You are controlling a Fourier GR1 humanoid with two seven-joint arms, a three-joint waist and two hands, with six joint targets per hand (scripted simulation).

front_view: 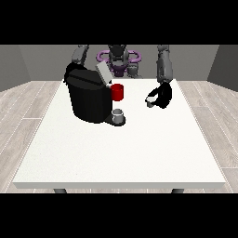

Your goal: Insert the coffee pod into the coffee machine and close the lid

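Broad white bench [116, 153], matte and flat, squared edges, standing on grey plank flooring. Toward its far left, a bulky black machine [88, 98]: rounded boxy body, dull dark finish, with a pale grey rectangular lid [103, 73] tilted up and open at its top. Just right of the machine's upper front, a red cylindrical pod holder, smooth and glossy. Below it, on the machine's dark base plate, a small grey cup [118, 114], short and round.

At the view's right, a black robot hand [162, 95] on a grey segmented arm, lowered near the bench, well apart from the machine. Curled around a small pale pod [151, 100], whitish and round-rimmed, poking out at the hand's left side, held just above the bench surface. Not yet in the machine.

At the view's left, the other robot hand [70, 70], mostly hidden behind the machine's top rear corner; cannot tell whether fingers spread or closed.

Behind, a grey torso with a purple ring-shaped frame [118, 56] around it.
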